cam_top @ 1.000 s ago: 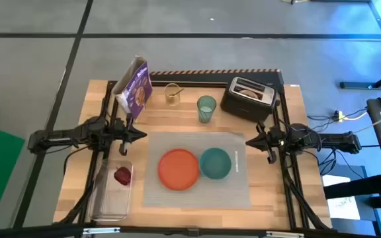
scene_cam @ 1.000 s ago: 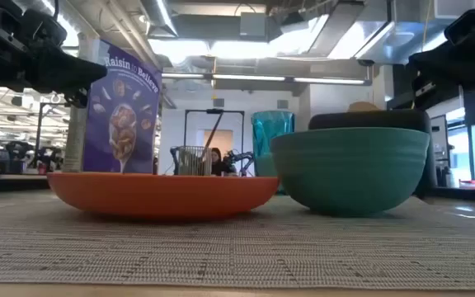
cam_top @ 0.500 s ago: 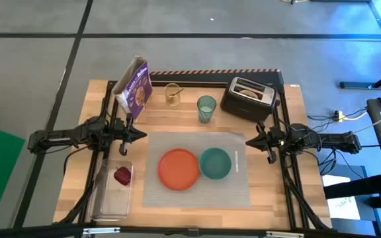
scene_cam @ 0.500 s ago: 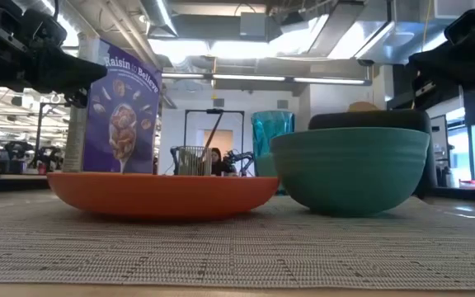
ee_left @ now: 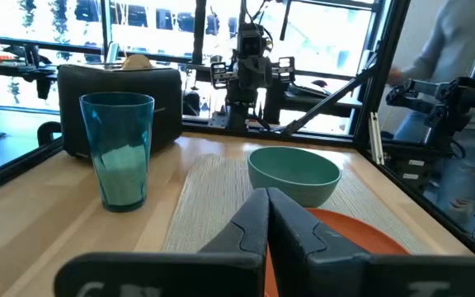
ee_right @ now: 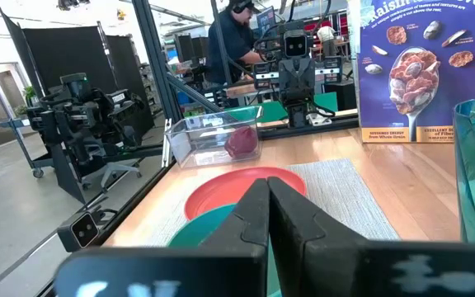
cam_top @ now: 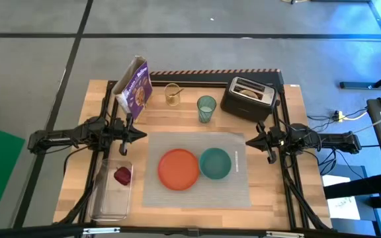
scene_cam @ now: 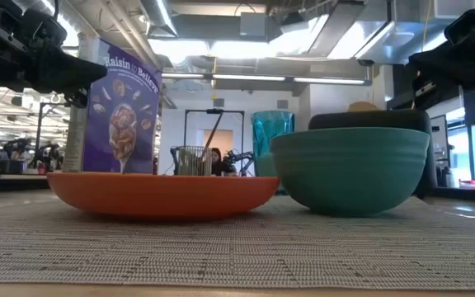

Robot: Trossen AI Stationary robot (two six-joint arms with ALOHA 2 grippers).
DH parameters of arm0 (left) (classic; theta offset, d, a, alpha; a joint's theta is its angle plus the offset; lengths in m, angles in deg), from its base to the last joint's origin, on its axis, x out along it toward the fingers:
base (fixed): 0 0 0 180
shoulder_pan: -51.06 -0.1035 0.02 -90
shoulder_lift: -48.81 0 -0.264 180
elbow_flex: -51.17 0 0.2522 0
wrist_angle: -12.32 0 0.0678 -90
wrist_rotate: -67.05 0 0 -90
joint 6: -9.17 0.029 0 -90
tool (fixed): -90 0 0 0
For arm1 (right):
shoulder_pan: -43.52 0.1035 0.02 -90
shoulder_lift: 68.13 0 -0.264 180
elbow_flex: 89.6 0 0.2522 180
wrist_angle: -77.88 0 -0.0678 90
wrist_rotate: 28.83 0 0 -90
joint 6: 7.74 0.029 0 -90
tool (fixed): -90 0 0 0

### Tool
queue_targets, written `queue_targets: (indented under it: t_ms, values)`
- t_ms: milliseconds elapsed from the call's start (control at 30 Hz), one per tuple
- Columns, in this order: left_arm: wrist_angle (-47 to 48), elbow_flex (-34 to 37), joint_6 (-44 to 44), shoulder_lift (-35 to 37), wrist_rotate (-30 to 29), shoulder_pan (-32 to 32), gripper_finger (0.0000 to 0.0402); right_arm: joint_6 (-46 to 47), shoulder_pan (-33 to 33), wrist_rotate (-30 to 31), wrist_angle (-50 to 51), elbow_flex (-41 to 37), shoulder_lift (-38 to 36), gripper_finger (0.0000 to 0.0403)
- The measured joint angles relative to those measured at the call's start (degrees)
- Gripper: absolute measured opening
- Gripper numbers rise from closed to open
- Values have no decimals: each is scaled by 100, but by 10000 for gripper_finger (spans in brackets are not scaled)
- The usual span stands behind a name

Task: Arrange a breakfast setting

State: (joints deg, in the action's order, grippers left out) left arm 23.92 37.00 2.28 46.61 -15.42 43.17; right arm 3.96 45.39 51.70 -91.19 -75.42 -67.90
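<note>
The grey placemat (cam_top: pixel 197 192) lies in the table's middle. On it rest the orange plate (cam_top: pixel 178 168) and, to its right, the teal bowl (cam_top: pixel 215 163). The green cup (cam_top: pixel 206 109) stands behind the mat. The dark red fruit (cam_top: pixel 122 175) lies in a clear tray (cam_top: pixel 111 198) at the left. A gold spoon (cam_top: pixel 176 92) stands in a small glass (cam_top: pixel 171 94). The bagel-like ring sits in the toaster's slot. My left gripper (cam_top: pixel 142 134) hovers shut at the mat's left far corner. My right gripper (cam_top: pixel 249 140) hovers shut at the mat's right far corner.
A purple cereal box (cam_top: pixel 135 86) stands at the far left. A black toaster (cam_top: pixel 249 98) stands at the far right. People and other robot rigs show in the room beyond the table.
</note>
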Motion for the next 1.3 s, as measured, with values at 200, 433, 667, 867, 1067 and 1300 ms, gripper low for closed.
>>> queue_targets:
  t_ms: [200,433,667,867,1067,1300]
  values:
    - [-2,0,0,0,0,-2,0,0,0,-1,1,1,0,1]
    - [-1,-2,0,0,0,-2,0,0,0,0,0,-1,2,1]
    - [-2,0,0,0,0,0,0,0,0,0,0,-1,0,1]
    - [-2,-1,0,0,0,-2,0,0,0,43,-25,-1,0,1]
    - [-1,-2,0,0,0,-2,0,4,0,1262,-77,1,10,1]
    - [-2,0,0,0,0,0,0,1476,-2,2512,-666,1,9,1]
